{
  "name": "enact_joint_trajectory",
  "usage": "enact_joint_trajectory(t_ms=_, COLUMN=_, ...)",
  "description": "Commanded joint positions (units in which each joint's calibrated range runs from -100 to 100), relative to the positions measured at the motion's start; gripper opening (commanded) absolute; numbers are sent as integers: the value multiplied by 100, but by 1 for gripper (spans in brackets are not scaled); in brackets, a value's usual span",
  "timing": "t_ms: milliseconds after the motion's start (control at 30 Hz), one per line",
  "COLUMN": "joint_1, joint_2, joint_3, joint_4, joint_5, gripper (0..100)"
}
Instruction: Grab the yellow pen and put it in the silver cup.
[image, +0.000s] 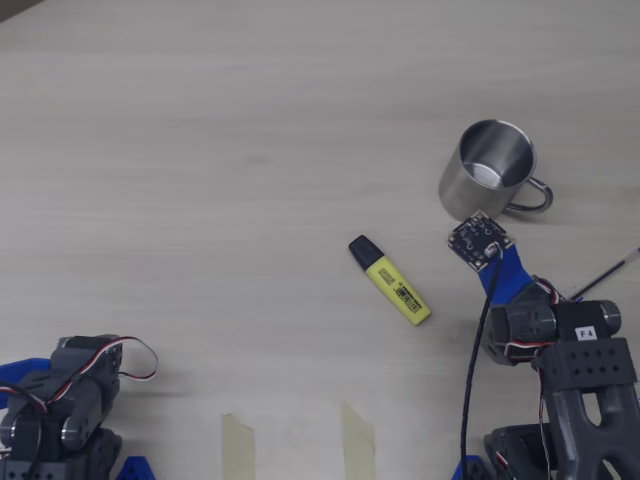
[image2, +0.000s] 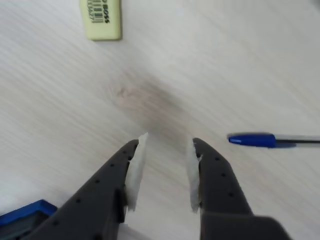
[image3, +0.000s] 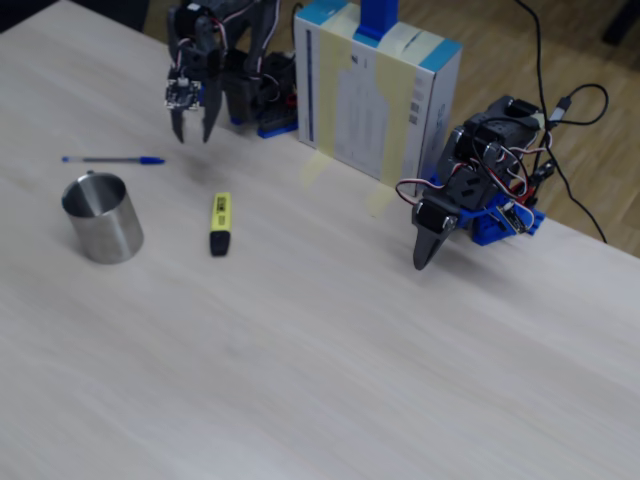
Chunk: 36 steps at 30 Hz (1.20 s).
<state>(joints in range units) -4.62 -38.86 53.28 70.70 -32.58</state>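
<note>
Lying flat on the surface (image: 200, 150), the yellow pen (image: 390, 280) is found beside the silver cup (image: 485, 185), long axis diagonal overhead. The hand (image2: 165, 172), spread and empty, is held above bare wood; the pen sits ahead, toward upper left in the wrist view.

Pale wood-grain table (image3: 330, 340) under even light, brown wooden floor (image3: 590, 110) beyond its far edge.
</note>
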Motion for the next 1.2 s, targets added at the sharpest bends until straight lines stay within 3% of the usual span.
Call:
enact_joint_trajectory(t_ms=0, joint_1=-223, joint_2=337, joint_3=-416, joint_4=-395, joint_5=36, gripper=15)
enact_joint_trajectory(t_ms=567, joint_1=-990, joint_2=2553, joint_3=-1862, joint_4=-844, joint_5=41, gripper=15)
enact_joint_trajectory(t_ms=1167, joint_1=-2207, joint_2=3093, joint_3=-2188, joint_4=-1387, joint_5=-131, gripper=15)
